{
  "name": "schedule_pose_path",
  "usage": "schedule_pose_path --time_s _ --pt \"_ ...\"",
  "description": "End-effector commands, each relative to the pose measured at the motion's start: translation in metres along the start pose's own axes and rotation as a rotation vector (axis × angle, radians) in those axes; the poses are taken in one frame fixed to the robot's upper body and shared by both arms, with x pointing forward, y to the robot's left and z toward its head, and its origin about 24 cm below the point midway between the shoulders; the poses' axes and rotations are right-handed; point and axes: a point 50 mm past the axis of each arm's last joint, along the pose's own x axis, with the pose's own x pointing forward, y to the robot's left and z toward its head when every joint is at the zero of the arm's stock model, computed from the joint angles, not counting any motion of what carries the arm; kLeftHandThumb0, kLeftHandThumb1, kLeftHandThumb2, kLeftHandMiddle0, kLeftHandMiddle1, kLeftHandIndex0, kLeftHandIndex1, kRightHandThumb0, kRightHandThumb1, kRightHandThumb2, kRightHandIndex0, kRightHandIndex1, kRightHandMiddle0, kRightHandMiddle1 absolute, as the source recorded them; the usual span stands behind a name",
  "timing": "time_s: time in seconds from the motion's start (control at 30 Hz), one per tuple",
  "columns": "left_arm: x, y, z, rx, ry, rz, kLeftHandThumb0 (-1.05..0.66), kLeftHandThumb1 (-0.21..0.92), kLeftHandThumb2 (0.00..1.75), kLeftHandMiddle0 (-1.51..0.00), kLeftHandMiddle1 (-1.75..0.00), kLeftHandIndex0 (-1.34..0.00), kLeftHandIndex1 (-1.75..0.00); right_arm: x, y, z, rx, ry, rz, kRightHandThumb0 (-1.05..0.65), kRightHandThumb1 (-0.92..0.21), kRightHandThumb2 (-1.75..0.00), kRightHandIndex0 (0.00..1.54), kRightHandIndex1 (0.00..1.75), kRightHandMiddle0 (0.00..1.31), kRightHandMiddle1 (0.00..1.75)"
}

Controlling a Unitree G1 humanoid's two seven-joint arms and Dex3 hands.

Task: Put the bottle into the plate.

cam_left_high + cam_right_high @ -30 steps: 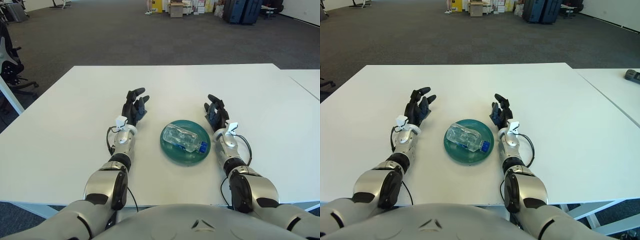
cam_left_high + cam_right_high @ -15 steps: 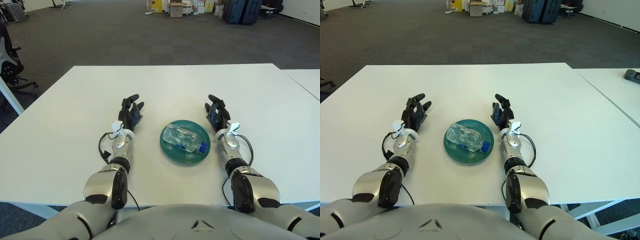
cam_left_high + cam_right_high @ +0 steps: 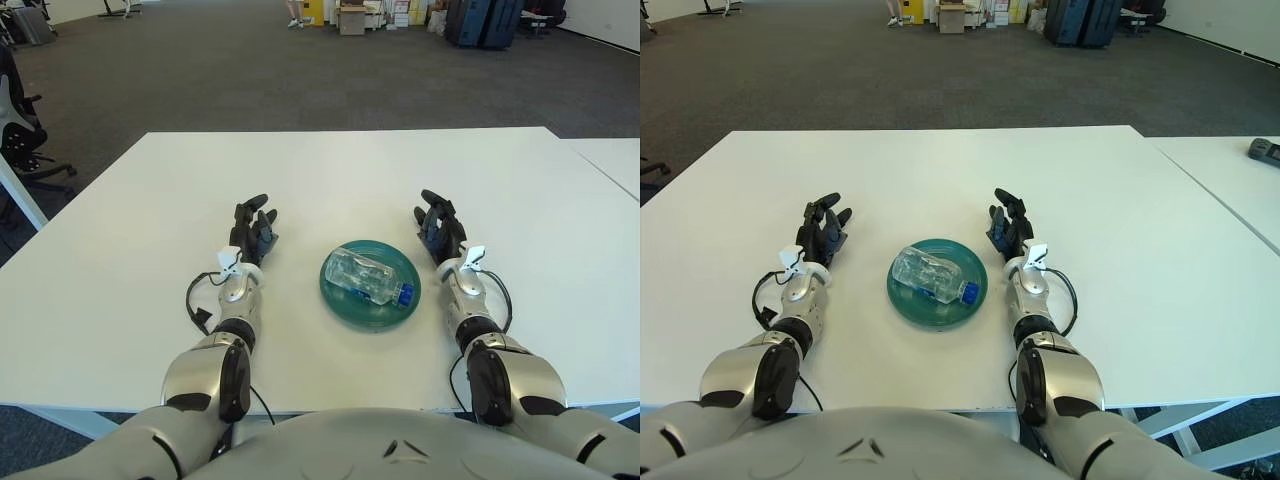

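Note:
A clear plastic bottle (image 3: pixel 368 279) with a blue cap lies on its side inside a round green plate (image 3: pixel 400 265) at the middle of the white table. My left hand (image 3: pixel 251 229) rests on the table left of the plate, fingers relaxed and holding nothing. My right hand (image 3: pixel 437 226) rests on the table right of the plate, fingers spread and empty. Neither hand touches the plate or the bottle.
The white table (image 3: pixel 330 170) ends at a far edge before dark carpet. A second white table (image 3: pixel 615 160) adjoins at the right, with a dark object (image 3: pixel 1267 150) on it. An office chair (image 3: pixel 15 120) stands at far left.
My left hand has drawn back toward me and further left, away from the plate. My right hand has shifted slightly to the right. The bottle and plate have not moved.

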Motion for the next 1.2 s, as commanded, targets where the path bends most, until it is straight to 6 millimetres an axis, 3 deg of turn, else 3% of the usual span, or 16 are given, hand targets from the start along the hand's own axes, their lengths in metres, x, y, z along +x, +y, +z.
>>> schedule_pose_path --time_s 0.0,0.33,0.87,1.17 --pt "-0.009 0.006 -0.013 0.053 0.080 0.015 -0.79 0.92 0.94 -0.28 -0.30 0.00 -0.84 -0.019 -0.010 -0.030 0.024 0.152 -0.055 -0.75 -0.92 -0.89 0.32 0.01 0.00 0.72" --pt "-0.011 0.003 -0.017 0.181 0.112 -0.026 -0.83 0.92 1.01 -0.23 -0.13 0.00 -0.65 -0.018 -0.009 -0.029 0.017 0.149 -0.062 -0.75 -0.92 -0.89 0.30 0.00 0.00 0.72" --pt "-0.013 -0.004 -0.019 0.252 0.104 -0.103 -0.87 0.92 1.03 -0.17 -0.04 0.00 -0.46 -0.018 -0.007 -0.029 -0.010 0.146 -0.076 -0.75 -0.92 -0.91 0.25 0.00 0.00 0.69" --pt "-0.013 -0.006 -0.020 0.262 0.109 -0.114 -0.89 0.92 1.05 -0.15 -0.02 0.00 -0.45 -0.018 -0.008 -0.029 -0.022 0.144 -0.072 -0.77 -0.92 -0.91 0.23 0.00 0.00 0.68"
